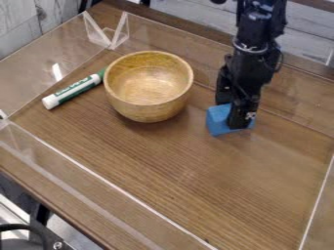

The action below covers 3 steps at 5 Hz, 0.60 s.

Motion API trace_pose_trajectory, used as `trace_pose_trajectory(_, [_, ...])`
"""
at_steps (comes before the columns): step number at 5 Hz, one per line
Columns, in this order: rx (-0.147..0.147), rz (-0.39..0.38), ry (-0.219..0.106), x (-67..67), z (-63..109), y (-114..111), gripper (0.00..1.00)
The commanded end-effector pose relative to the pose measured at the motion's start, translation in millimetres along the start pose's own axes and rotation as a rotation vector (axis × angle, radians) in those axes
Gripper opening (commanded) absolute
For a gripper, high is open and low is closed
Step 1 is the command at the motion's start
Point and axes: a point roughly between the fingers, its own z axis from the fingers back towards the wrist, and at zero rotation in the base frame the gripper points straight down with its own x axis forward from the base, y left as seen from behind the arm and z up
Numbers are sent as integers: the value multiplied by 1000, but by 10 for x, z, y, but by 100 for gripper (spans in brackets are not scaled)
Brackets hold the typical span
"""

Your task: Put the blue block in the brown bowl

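Observation:
The blue block (pixel 218 121) lies on the wooden table to the right of the brown bowl (pixel 147 85). The bowl is round, light wood and has nothing in it. My black gripper (pixel 239 113) points straight down and has come down over the block, with its open fingers (pixel 248 109) straddling it. The arm hides most of the block; only its left and lower edges show. Whether the fingers touch the block cannot be told.
A white marker with a green cap (pixel 72 90) lies left of the bowl. A clear plastic stand (pixel 104 33) sits at the back left. Clear low walls (pixel 78 190) border the table.

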Motion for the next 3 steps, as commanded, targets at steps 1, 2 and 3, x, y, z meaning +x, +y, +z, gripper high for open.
trace_pose_trajectory(1, [22, -11, -40, 61, 119, -7, 0])
trace_pose_trajectory(2, [9, -14, -29, 44, 120, -23, 0])
trace_pose_trajectory(3, [-4, -17, -18, 28, 122, -38, 0])
